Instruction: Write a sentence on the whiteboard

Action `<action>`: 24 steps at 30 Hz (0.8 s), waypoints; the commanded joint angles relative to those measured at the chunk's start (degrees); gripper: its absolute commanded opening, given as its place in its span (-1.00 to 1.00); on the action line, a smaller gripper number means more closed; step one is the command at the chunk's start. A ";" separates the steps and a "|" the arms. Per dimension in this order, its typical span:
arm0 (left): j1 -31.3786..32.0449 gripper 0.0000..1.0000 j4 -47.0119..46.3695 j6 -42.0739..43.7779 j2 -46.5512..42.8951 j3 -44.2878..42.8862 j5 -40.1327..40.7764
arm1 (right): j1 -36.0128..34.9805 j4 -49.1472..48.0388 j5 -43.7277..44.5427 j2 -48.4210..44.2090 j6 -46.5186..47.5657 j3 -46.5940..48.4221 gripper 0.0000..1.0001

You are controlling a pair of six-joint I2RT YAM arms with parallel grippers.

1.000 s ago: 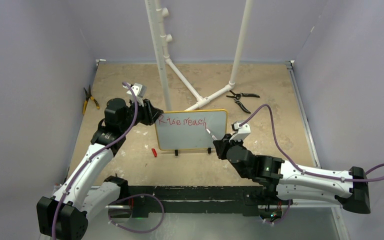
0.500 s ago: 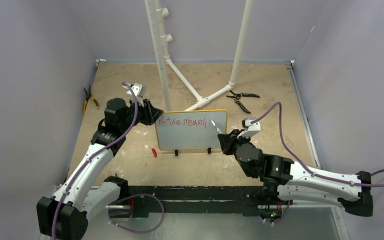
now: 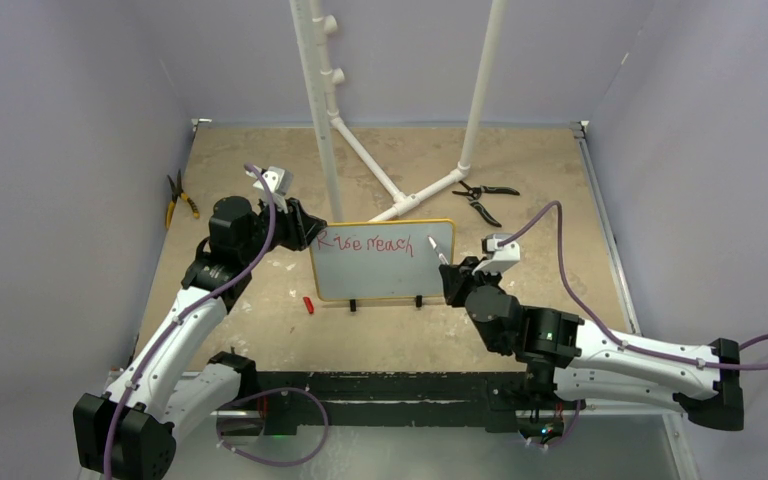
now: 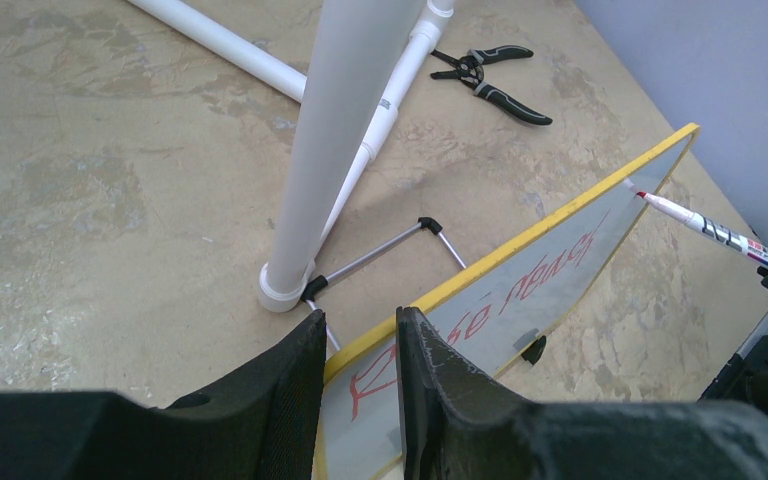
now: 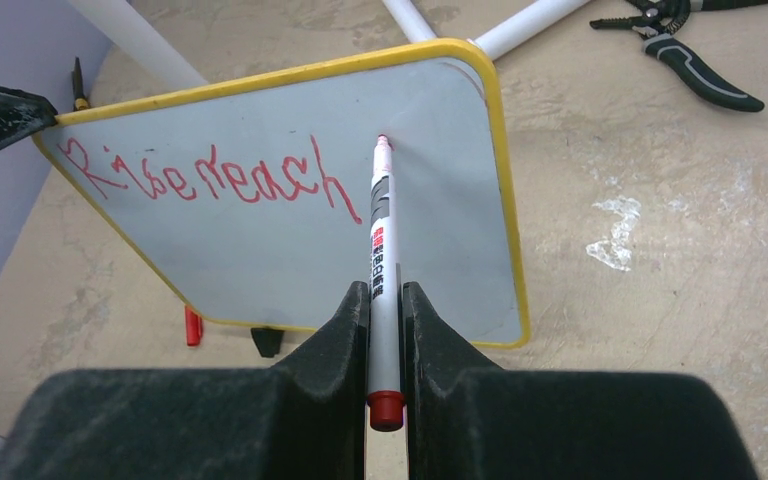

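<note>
The whiteboard (image 3: 385, 278) stands mid-worktop, left fingers (image 4: 272, 400) pinching its end, right fingers (image 5: 328, 345) clamped on the marker (image 5: 380, 225) beside the sentence (image 5: 210, 172). Little room there; a hard push might tip the whiteboard.

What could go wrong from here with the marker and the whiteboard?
1. The tip of the marker is close to the right frame of the whiteboard, just past the sentence. Another word on that line would likely run off the edge.
2. The left gripper grips only the left corner, so pressure from the right gripper at the far side may swivel or tip the board.
</note>
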State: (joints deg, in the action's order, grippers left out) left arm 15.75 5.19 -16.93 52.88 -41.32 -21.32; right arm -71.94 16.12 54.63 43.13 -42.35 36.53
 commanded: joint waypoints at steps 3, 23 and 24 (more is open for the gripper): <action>-0.02 -0.41 0.27 -0.21 0.27 0.71 -1.53 | 0.22 -5.94 1.42 0.94 5.40 2.20 -1.00; -0.02 -0.41 0.08 -0.57 -0.15 0.89 -2.06 | 0.22 5.51 -4.46 2.55 -7.39 0.93 -1.00; 0.03 -0.40 0.10 -0.59 -0.23 0.96 -2.06 | 0.21 5.72 -4.90 2.63 -7.60 0.81 -1.00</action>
State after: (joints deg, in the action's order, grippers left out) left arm 15.75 5.19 -16.93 52.86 -41.32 -21.34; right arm -71.94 18.94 50.96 45.39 -46.48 36.53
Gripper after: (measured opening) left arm 0.298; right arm 0.132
